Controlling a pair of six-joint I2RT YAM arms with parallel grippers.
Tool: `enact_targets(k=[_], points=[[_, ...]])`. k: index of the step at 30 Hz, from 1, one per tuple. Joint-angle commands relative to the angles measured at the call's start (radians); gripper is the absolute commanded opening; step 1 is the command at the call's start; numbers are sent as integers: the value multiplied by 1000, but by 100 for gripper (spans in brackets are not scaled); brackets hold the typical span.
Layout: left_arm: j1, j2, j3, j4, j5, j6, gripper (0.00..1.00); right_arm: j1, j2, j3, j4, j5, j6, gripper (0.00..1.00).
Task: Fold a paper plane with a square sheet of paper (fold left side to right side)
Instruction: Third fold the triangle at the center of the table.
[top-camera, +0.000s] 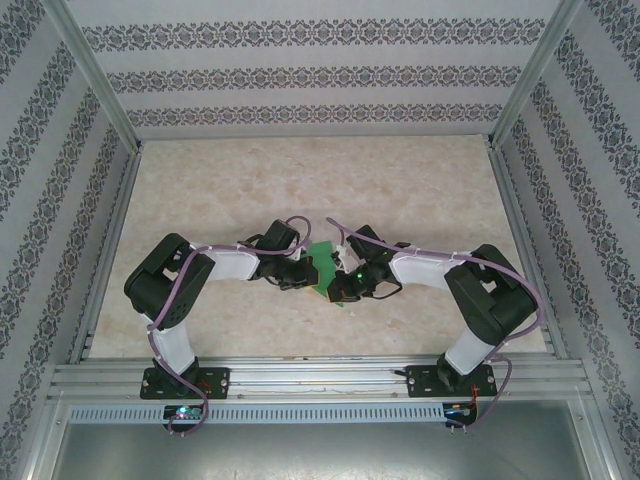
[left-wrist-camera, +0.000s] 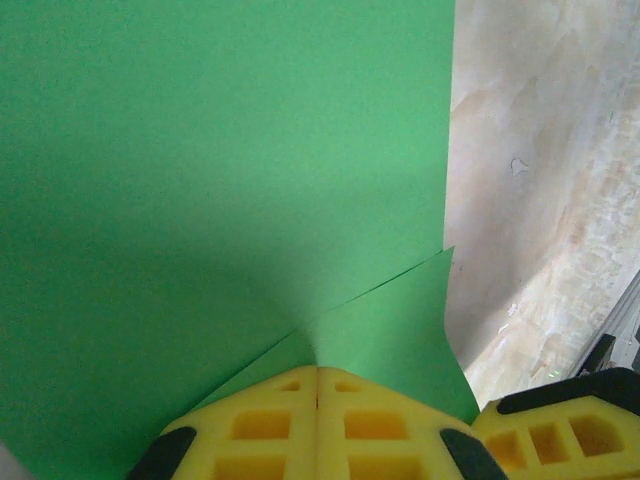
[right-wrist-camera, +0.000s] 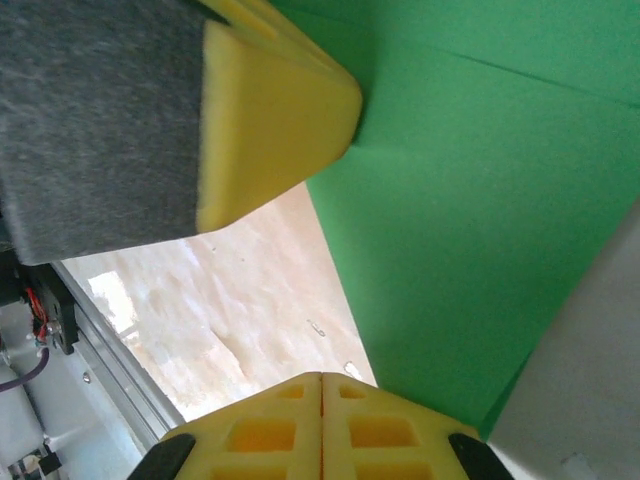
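Note:
The square sheet of paper (top-camera: 323, 262) is bright green and lies on the table between the two arms. My left gripper (top-camera: 303, 277) is shut on it. In the left wrist view the sheet (left-wrist-camera: 220, 180) comes straight out from between the closed yellow fingertips (left-wrist-camera: 318, 370), with a creased flap running up to the right. My right gripper (top-camera: 345, 285) is shut too. Its fingertips (right-wrist-camera: 321, 376) meet with no paper showing in the seam, and the sheet (right-wrist-camera: 470, 200) passes just beside its right finger. The left gripper's finger (right-wrist-camera: 270, 110) is at the sheet's left side.
The marble-patterned table (top-camera: 300, 190) lies below, bounded by patterned walls at the back and sides. An aluminium rail (top-camera: 320, 375) runs along the near edge by the arm bases. The right gripper's finger (left-wrist-camera: 560, 430) sits close beside the sheet's lower corner.

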Motion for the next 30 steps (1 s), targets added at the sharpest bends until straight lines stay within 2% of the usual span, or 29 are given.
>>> enact_targets(k=[1, 30], points=[[-12, 57, -21, -92, -75, -5, 1, 7, 18, 9, -13, 21, 14, 7], [-5, 52, -4, -141, -103, 13, 0, 4, 28, -82, -65, 67, 41, 6]])
